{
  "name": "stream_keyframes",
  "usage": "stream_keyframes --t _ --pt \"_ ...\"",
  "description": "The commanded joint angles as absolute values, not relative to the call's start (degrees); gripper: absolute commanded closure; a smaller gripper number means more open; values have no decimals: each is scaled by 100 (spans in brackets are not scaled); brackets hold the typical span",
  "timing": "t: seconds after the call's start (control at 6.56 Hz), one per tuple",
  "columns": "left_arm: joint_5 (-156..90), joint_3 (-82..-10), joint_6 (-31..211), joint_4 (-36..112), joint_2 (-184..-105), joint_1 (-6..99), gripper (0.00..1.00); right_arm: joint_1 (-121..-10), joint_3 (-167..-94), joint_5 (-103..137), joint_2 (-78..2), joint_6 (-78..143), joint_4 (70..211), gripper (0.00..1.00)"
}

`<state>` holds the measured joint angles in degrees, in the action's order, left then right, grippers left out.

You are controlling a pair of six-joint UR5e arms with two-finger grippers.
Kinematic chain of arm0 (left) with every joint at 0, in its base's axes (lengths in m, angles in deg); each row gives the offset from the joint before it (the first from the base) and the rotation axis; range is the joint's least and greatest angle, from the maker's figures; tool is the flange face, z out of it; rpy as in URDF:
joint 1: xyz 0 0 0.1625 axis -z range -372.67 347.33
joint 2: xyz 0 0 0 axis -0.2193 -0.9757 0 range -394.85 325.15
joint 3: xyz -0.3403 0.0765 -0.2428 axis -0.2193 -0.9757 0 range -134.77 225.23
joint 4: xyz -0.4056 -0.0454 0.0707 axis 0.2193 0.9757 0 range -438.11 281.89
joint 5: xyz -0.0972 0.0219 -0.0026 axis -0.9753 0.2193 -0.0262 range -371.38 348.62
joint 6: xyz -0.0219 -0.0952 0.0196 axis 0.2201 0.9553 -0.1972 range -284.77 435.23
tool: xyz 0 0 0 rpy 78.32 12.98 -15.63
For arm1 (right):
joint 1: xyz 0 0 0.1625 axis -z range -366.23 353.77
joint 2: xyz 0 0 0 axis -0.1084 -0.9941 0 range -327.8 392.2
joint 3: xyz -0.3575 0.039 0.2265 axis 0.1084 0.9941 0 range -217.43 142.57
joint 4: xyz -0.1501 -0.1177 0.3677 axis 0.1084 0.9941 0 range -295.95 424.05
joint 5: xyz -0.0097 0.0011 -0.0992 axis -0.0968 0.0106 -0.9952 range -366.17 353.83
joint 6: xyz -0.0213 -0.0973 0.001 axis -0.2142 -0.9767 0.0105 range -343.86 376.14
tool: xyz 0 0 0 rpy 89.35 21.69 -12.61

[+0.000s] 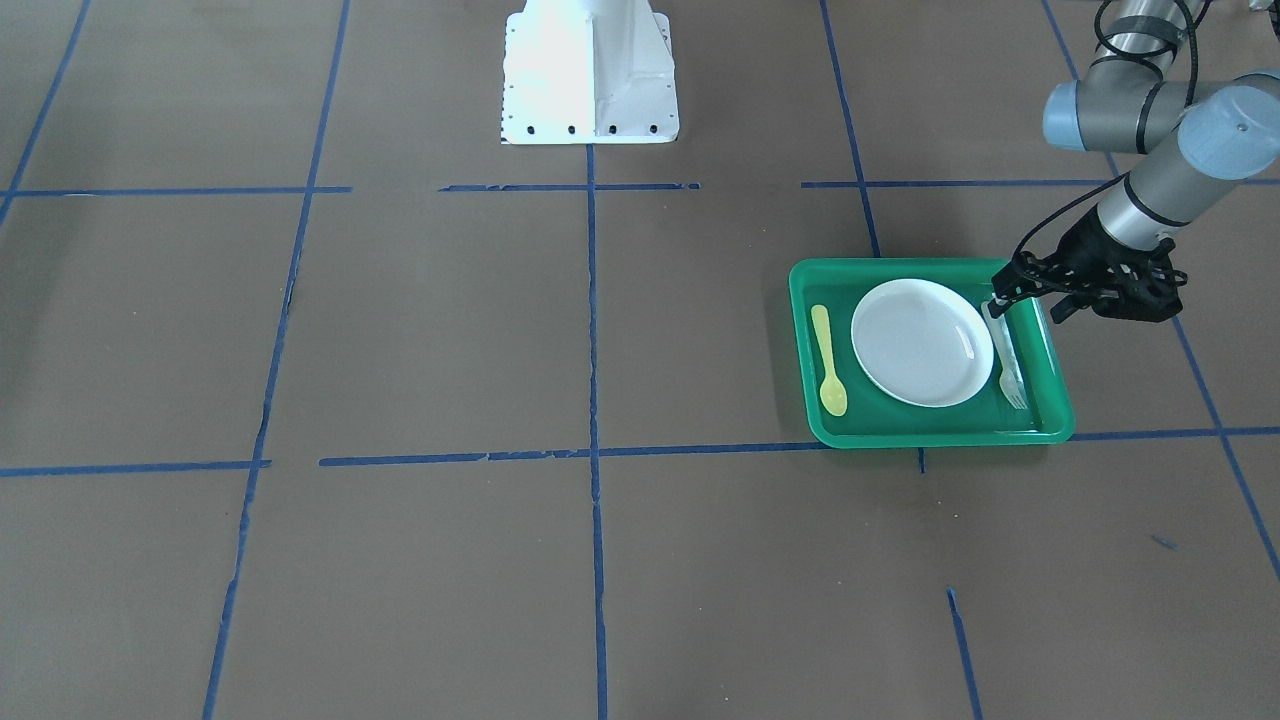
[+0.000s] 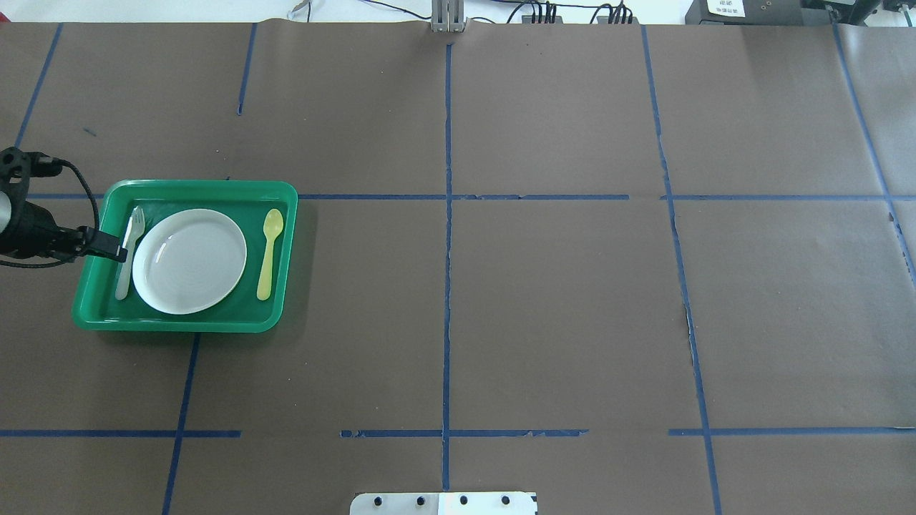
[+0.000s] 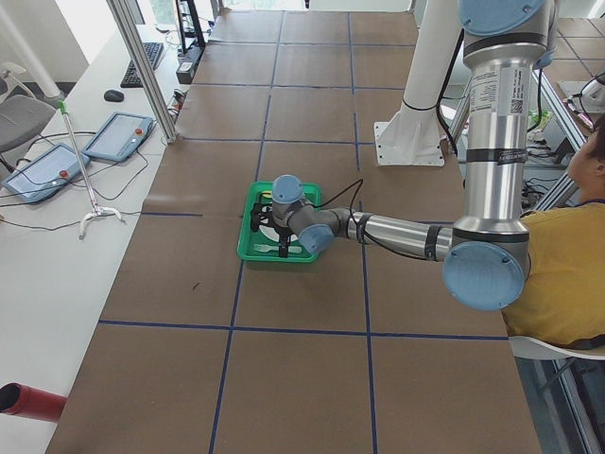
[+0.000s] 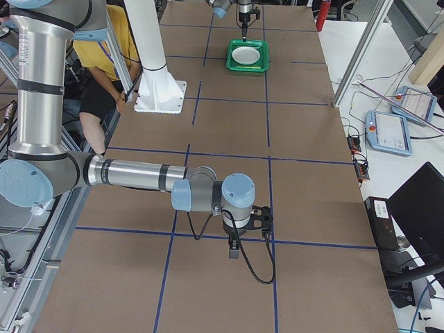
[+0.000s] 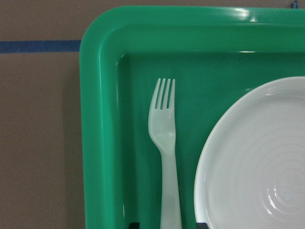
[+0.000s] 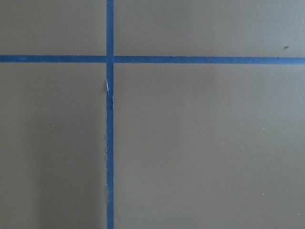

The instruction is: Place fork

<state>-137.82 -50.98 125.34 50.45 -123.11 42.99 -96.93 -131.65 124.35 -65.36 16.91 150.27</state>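
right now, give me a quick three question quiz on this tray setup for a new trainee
1. True or false: the fork lies on top of the white plate.
2. What lies in the green tray on the far side of the plate from the fork? A) yellow spoon B) knife C) cup
3. Fill in: the robot's ___ arm reaches over the fork's handle.
Key: 1 false, it lies on the tray floor beside the plate. 2 A. 3 left; the left gripper is open, one finger on either side of the handle.
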Motion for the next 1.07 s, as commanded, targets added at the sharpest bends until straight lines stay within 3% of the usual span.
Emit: stream_keyframes --t 0.0,0.31,0.61,0.92 --pt "-14220 -5320 12341 5021 -12099 4969 0 -9693 -13165 12435 -6536 1684 15027 0" --pt "-14515 -5312 10669 4707 -11722 5655 0 -9693 -13165 12434 -6536 1693 15027 0" --pt "-14454 -5338 8063 3077 -11702 7119 0 -9693 -13165 12435 -6536 1684 15027 0" --pt "-14444 -5330 6894 1975 -11737 7757 0 -9693 -13165 12435 -6536 1693 15027 0"
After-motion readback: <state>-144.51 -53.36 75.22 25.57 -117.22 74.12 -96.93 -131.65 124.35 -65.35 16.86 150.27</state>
